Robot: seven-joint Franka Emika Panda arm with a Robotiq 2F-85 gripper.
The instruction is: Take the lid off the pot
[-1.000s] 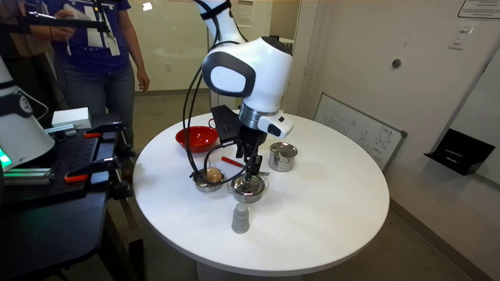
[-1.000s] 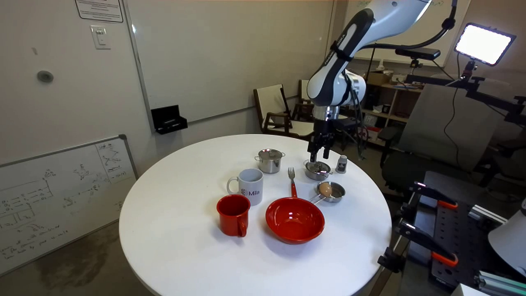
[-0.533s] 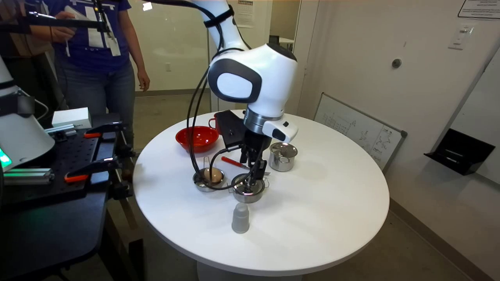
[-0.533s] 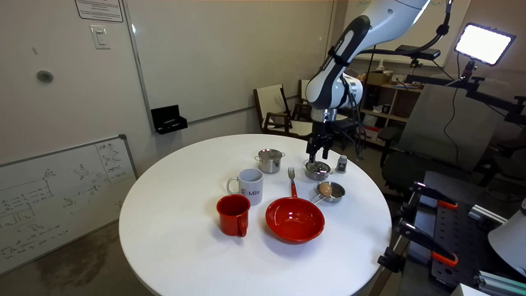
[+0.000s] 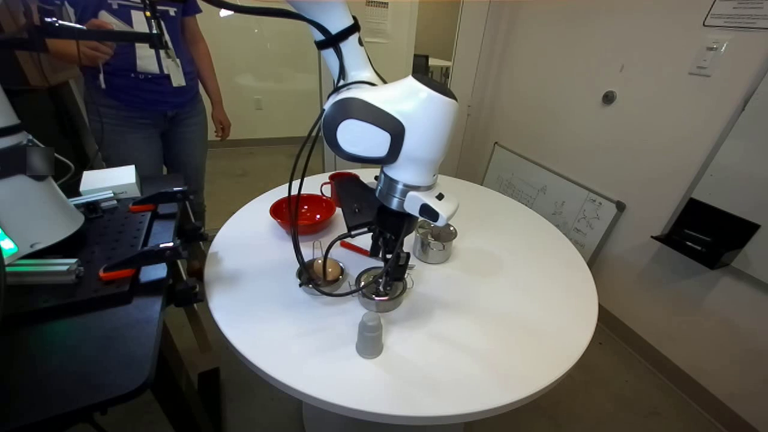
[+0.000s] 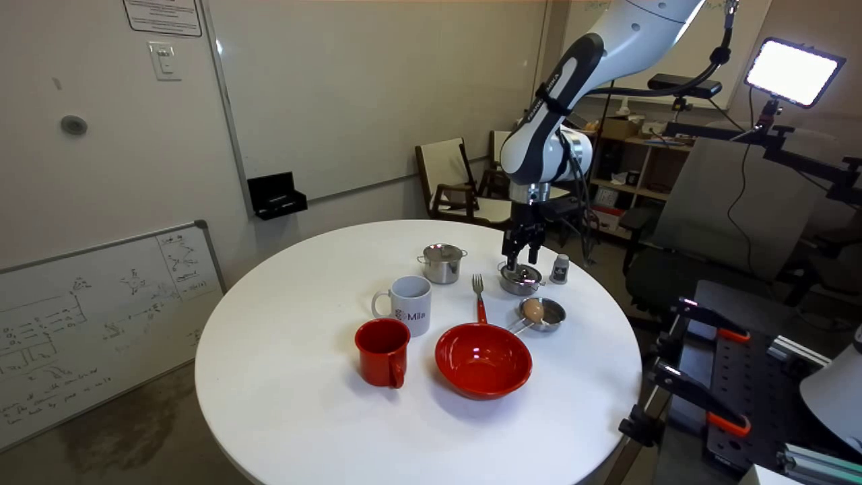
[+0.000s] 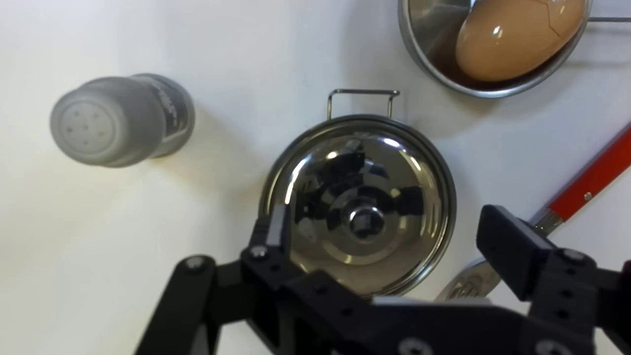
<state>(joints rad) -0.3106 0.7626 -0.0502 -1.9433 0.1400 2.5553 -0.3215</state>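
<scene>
The lid [image 7: 362, 192] is round, shiny silver, with a ball knob in the middle. It sits flat on a low steel pot [image 5: 382, 305] with wire handles. The covered pot [image 6: 518, 288] also shows in an exterior view. My gripper [image 7: 387, 224] is open just above the lid, its fingers on either side of the knob and apart from it. The left finger in the wrist view overlaps the lid's edge; I cannot tell whether it touches. The gripper also shows over the lid in both exterior views [image 5: 391, 281] [image 6: 522, 263].
A grey shaker [image 7: 123, 121] stands beside the pot. A small steel cup [image 6: 551, 315] holding an egg [image 7: 517, 39] and a red-handled fork [image 6: 480, 306] lie close by. A taller steel pot [image 6: 442, 265], white mug [image 6: 411, 306], red mug [image 6: 384, 357] and red bowl [image 6: 483, 360] stand further off.
The arm has moved down and slightly right in an exterior view, bringing the open fingers lower around the lid's knob. The lid and the other objects have not moved.
</scene>
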